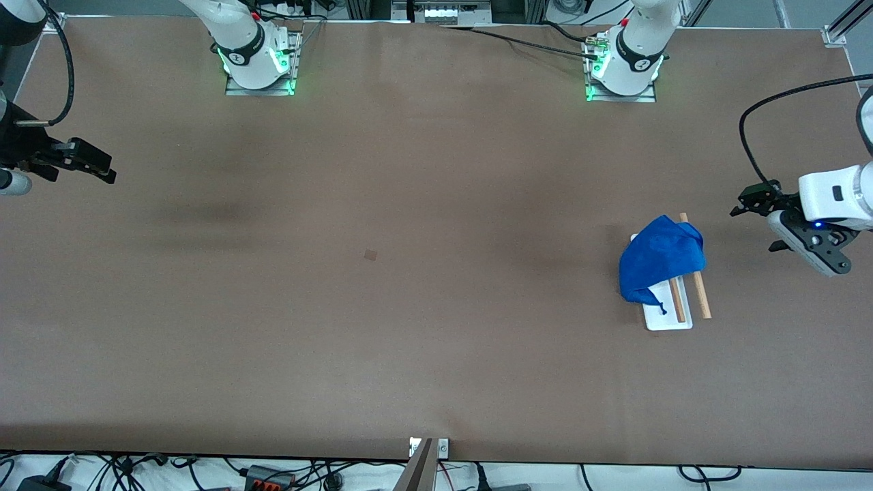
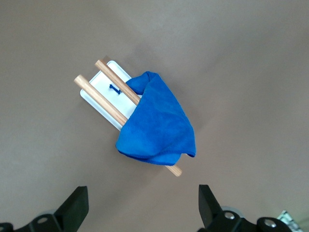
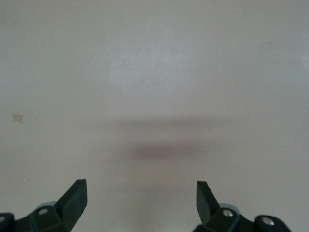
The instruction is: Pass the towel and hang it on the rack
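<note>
Towel (image 1: 660, 259), draped over the rods of the rack (image 1: 669, 320) toward the left arm's end of the table. Soft, light cloth, probably best pinched at a loose edge. Left gripper (image 2: 142, 210) and right gripper (image 3: 141, 205) hover wide open, empty, the left over the towel and rack, the right over bare table.

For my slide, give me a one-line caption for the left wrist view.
Bright blue towel draped over the two wooden rods of the white-based rack, below the open left gripper.
</note>
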### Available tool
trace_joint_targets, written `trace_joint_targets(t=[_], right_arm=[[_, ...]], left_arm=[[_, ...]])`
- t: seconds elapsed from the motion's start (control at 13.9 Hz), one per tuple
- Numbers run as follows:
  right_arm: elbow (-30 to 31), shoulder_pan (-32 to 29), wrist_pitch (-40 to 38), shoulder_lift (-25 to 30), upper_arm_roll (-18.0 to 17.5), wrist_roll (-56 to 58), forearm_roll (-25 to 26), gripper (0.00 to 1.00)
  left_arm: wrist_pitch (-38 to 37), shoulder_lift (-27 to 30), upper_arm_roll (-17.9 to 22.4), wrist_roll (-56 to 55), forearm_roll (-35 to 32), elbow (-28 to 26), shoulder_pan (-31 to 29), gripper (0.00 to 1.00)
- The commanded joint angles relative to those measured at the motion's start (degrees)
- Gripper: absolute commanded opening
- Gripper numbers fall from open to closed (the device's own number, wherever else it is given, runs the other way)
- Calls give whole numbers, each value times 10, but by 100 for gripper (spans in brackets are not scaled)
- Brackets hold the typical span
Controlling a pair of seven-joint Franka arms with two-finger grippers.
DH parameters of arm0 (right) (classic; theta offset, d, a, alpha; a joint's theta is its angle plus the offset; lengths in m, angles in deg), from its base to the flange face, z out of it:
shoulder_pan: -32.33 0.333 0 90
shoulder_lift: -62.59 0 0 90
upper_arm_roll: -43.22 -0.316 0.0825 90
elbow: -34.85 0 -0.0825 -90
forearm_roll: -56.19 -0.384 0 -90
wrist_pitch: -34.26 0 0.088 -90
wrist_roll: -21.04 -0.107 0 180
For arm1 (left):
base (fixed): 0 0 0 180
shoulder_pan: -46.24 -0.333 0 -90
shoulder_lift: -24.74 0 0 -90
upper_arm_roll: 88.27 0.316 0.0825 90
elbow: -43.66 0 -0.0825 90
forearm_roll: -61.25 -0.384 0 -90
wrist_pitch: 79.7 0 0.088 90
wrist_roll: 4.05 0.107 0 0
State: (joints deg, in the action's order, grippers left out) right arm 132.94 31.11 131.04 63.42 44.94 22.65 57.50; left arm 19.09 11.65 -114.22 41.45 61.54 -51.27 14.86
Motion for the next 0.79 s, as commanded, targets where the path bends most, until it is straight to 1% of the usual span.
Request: trace_joint_targets(t=[0.0,0.07,0.14,0.22,0.29,0.36,0.43,0.5,0.58,0.65,0.72], right_arm=[[1,-2,-14,10,-2,3,0,100],[3,-2,-14,14,-2,3,0,100],[3,-2,-15,16,-1,4,0,100],[4,-2,-15,17,-1,4,2,100],[7,-1,-15,17,-2,4,4,100],[11,0,-14,18,-3,5,4,100],[11,-1,-13,18,-3,4,4,100],[12,-1,-13,19,-3,4,4,100],[12,-1,-13,20,-3,4,4,100],[13,-1,-14,19,-3,3,4,100],[19,-1,-12,21,-2,3,4,100]], left_arm=[[-67,19,-3,-87,-53,47,38,100],[-110,17,-2,-134,-62,79,51,100],[-147,-5,-1,-174,-60,125,61,100],[-155,-11,2,-212,-60,140,64,100],[-152,2,5,-239,-57,126,70,100],[-123,30,11,-256,-58,86,76,100],[-75,71,22,-263,-56,31,79,100],[-45,102,34,-266,-41,-12,85,100],[-44,117,61,-284,-21,-27,111,100],[-45,119,106,-312,-15,-29,150,100],[-48,120,166,-330,-7,-29,204,100]])
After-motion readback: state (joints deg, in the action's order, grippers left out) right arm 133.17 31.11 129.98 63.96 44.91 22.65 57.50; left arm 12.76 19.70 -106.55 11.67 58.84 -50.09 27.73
